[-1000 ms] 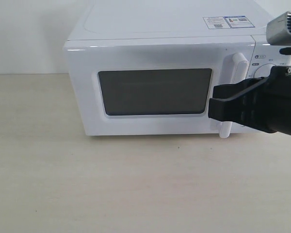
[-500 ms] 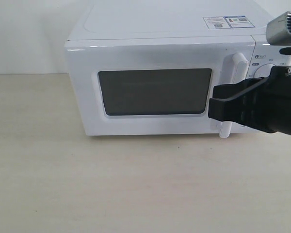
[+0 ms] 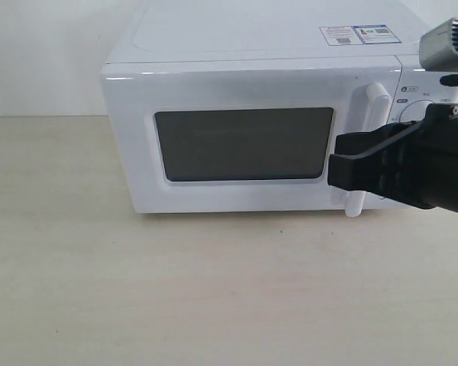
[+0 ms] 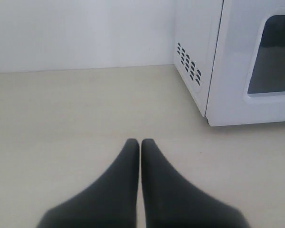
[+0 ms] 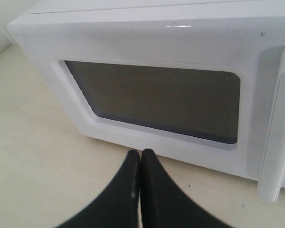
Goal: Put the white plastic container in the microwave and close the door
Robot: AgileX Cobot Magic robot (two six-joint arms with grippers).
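**A:** Jaws first, then: how do they stand?

**B:** Left jaws pressed together, empty, low over the tabletop (image 4: 61, 118) beside the microwave (image 4: 199, 47). Right jaws also pressed together and empty, near the handle (image 3: 375, 99).

**A:** And the task?

**B:** The door (image 3: 237, 84) is shut. The white plastic container isn't visible, so it's probably inside. It looks essentially finished.

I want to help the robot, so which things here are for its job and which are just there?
For the job: boxy white microwave; its white-framed door with dark window, shut; vertical white bar handle. The white plastic container is out of sight.
Just there: pale wood-look table; printed labels on top; plain white wall.
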